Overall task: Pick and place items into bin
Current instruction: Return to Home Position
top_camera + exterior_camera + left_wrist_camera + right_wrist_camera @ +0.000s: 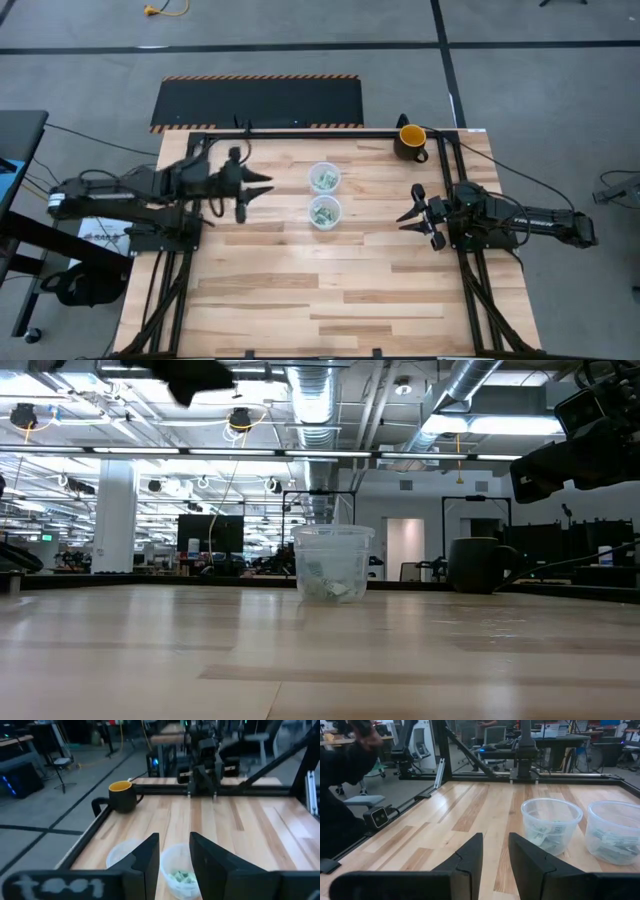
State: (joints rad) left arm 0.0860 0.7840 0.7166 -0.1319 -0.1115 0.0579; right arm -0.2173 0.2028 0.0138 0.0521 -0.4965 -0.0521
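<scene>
All packets (324,181) are in bins, with none loose on the desk (300,290) that I can see. Two clear bins stand in a row running away from the mug (411,140) end of the desk: the bin nearer the mug (311,176) and the bin farther from the mug (311,213), just beside each other. Both have green-white packets at the bottom. The left tool (262,187) is well apart from the mug, across the bins from it, with its fingers parted and nothing between them, aimed at the bins. The right tool (410,207) is near the mug, fingers parted, empty, also facing the bins. So the packets lie between the two tools, and the left tool looks the nearer. The packets are crumpled heaps with no readable long axis or pointing direction. Judgement: nothing is left to grasp, so the coming move is a pull-back. The bin row runs crosswise to both tools, so a straight retreat should clear it.
</scene>
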